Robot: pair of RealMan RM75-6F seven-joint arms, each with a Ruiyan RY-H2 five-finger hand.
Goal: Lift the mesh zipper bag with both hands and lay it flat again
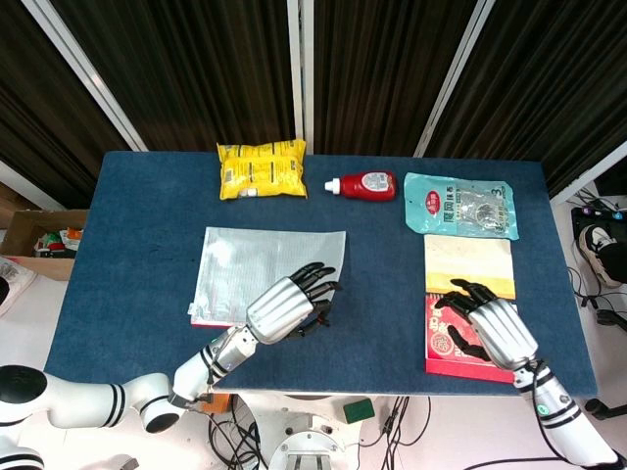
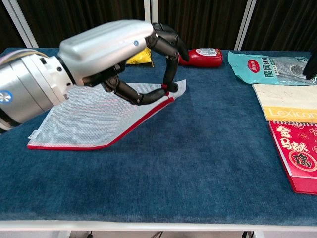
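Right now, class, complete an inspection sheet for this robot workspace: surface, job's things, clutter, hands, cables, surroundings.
Surface: blue table.
Job's things: mesh zipper bag, near right corner raised, rest lying on the cloth.
Clutter: yellow packet, red bottle, teal pouch, cream folder, red calendar.
Hands: left hand pinches the bag's corner; right hand holds nothing, above the calendar.
Cables: under the table's front edge.
Surroundings: dark curtains, cardboard box at left.

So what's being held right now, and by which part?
The left hand pinches the mesh zipper bag at its near right corner, by the red edge. The right hand holds nothing.
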